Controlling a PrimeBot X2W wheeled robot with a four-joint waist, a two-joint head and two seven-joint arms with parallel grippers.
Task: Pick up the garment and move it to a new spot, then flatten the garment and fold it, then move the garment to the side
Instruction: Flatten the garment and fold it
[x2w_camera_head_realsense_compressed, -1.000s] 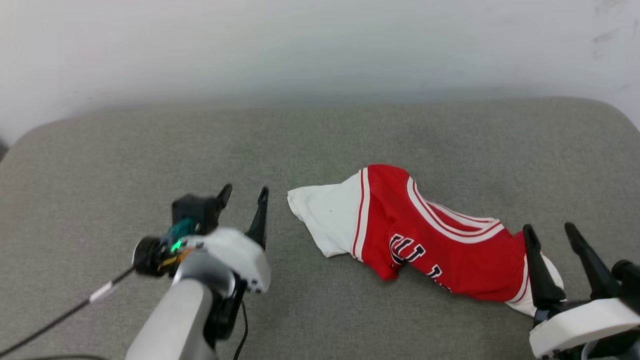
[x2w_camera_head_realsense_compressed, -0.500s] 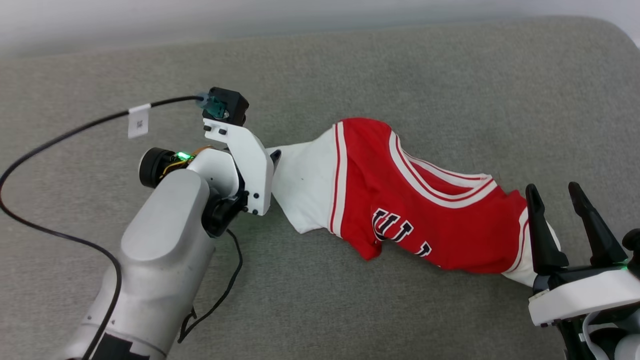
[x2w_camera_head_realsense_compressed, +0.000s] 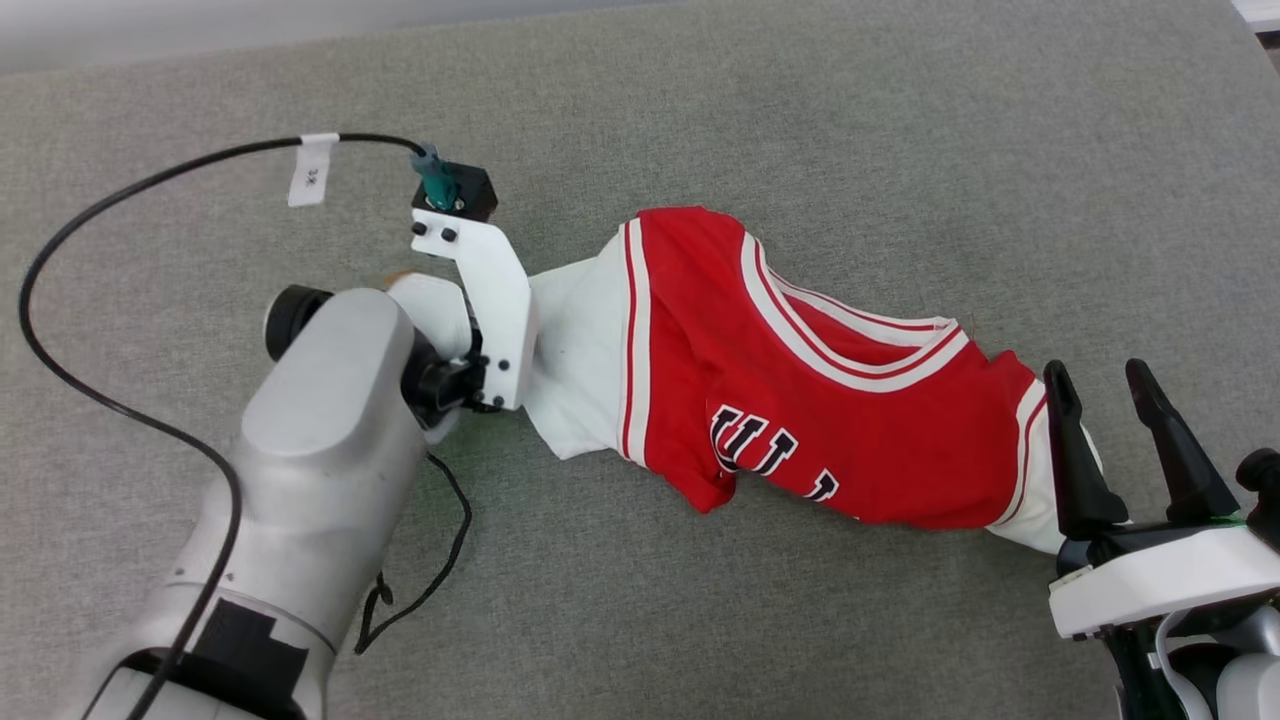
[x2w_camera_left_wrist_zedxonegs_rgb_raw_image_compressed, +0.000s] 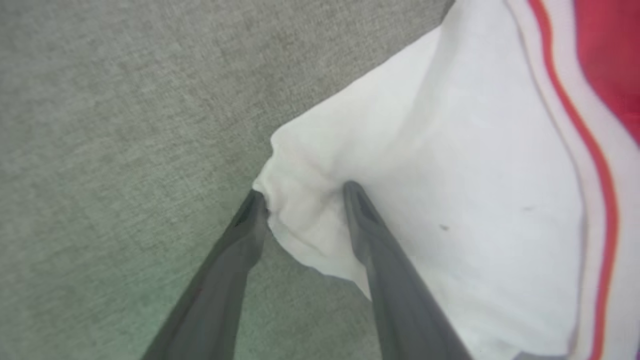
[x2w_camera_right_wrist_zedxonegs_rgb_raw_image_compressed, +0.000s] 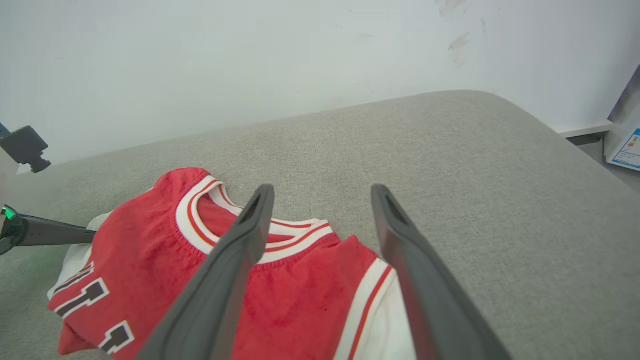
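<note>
The garment (x2w_camera_head_realsense_compressed: 830, 420), a red jersey with white sleeves and striped trim, lies crumpled across the grey cushion. My left arm (x2w_camera_head_realsense_compressed: 330, 400) reaches down at its left sleeve. In the left wrist view my left gripper (x2w_camera_left_wrist_zedxonegs_rgb_raw_image_compressed: 305, 192) straddles the corner of the white sleeve (x2w_camera_left_wrist_zedxonegs_rgb_raw_image_compressed: 450, 175). Its jaws stand apart, both tips pressing into bunched fabric between them. My right gripper (x2w_camera_head_realsense_compressed: 1100, 372) hovers open by the garment's right sleeve, fingers pointing up the head view. In the right wrist view the right gripper (x2w_camera_right_wrist_zedxonegs_rgb_raw_image_compressed: 322, 190) is above the red collar area (x2w_camera_right_wrist_zedxonegs_rgb_raw_image_compressed: 300, 290), nothing between its fingers.
The grey cushioned surface (x2w_camera_head_realsense_compressed: 800, 120) stretches wide around the garment. A black cable (x2w_camera_head_realsense_compressed: 60, 260) with a white tag loops left of my left arm. A white wall (x2w_camera_right_wrist_zedxonegs_rgb_raw_image_compressed: 250, 60) backs the cushion, whose rounded right edge (x2w_camera_right_wrist_zedxonegs_rgb_raw_image_compressed: 575, 140) drops toward the floor.
The head camera has tilted down. My left gripper has swung from beside the garment down onto the white sleeve's corner, and its jaws have narrowed a little. The right gripper has moved down and sideways.
</note>
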